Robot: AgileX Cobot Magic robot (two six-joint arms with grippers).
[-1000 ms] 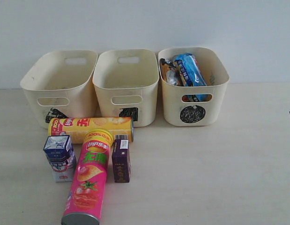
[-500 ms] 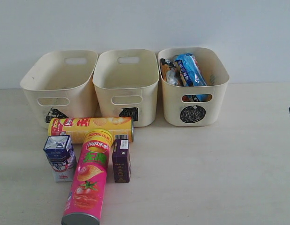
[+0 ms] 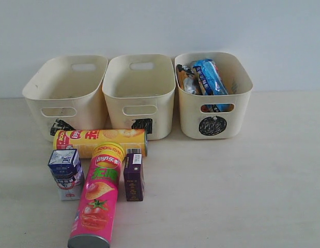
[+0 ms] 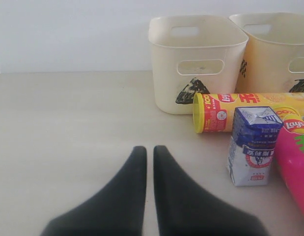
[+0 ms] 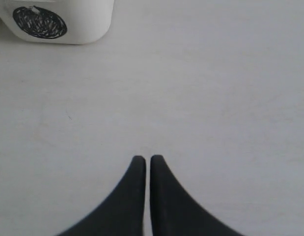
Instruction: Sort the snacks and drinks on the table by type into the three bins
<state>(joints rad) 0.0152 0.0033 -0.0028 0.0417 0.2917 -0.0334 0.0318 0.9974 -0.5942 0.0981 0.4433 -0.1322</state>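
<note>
L gripper (image 4: 148, 147) & R gripper (image 5: 144, 157) are hovering closed, empty, over table (image 3: 237, 186). Noodle pack (image 3: 210, 76) & orange bag (image 3: 182, 71) are sitting in circle bin (image 3: 237, 111); yellow tube (image 3: 100, 140), pink tube (image 3: 97, 199), white carton (image 3: 65, 173), purple carton (image 3: 133, 176) are sitting on table.

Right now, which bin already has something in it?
The circle-marked bin, rightmost in the exterior view: it holds the blue noodle pack. The triangle bin and square bin show nothing inside.

Pink chip tube (image 3: 96, 199), yellow-red chip tube (image 3: 92, 138), dark purple carton (image 3: 133, 178), cream bins (image 3: 114, 118)
</note>
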